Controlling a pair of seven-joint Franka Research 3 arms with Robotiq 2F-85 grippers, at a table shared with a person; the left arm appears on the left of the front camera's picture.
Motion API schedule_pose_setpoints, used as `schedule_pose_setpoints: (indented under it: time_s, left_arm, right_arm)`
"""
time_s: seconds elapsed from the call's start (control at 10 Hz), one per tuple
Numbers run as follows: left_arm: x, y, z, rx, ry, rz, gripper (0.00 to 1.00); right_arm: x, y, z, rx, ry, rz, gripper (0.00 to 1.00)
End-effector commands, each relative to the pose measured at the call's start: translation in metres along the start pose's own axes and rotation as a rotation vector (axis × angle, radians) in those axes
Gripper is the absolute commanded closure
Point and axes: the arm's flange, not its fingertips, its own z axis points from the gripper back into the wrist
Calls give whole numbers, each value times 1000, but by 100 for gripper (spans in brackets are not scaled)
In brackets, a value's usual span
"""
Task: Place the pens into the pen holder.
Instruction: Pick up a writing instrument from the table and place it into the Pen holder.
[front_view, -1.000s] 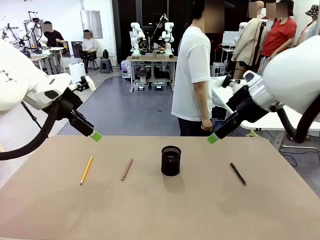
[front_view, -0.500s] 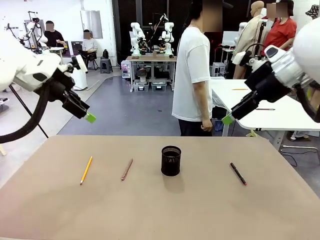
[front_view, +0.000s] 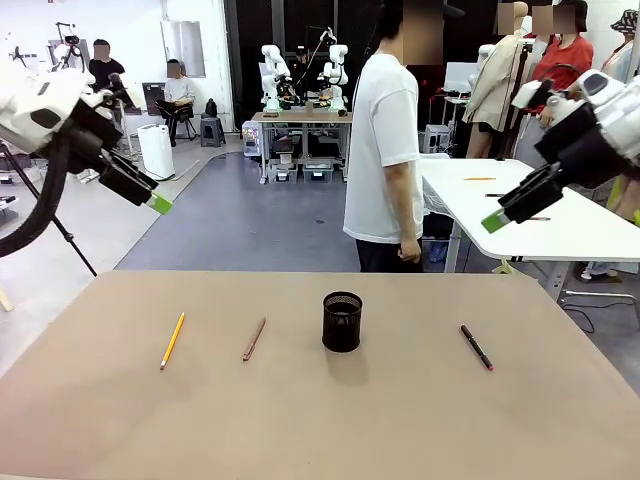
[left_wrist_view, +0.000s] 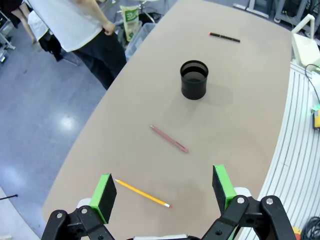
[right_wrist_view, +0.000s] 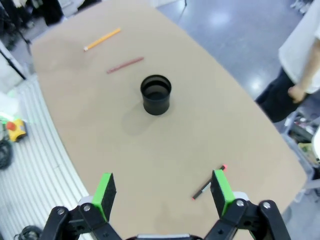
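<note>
The left gripper (left_wrist_view: 162, 192) and right gripper (right_wrist_view: 162, 192) hang open and empty, and the thin pens (left_wrist_view: 170, 139) lying flat well below their fingers could roll from a sloppy pinch.

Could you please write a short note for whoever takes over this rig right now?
Left gripper: open, empty, raised above the table's left end.
Right gripper: open, empty, raised off the right end.
Things: the mesh cup stands upright mid-table. The yellow pencil and brown pencil lie to its left and the black pen to its right, none touching it.
Done: nothing is in the cup yet.
Left: all three go in.
</note>
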Motion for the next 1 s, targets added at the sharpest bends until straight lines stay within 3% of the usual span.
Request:
schedule_pose_setpoints:
  time_s: [0.0,0.9]
  left_arm:
    - [0,2,9,-6,-8,31,0]
    - [-10,1,24,1,-30,68,0]
  right_arm:
    - [-13,-9,13,6,-27,11,0]
    - [-10,-14,31,35,-31,47,0]
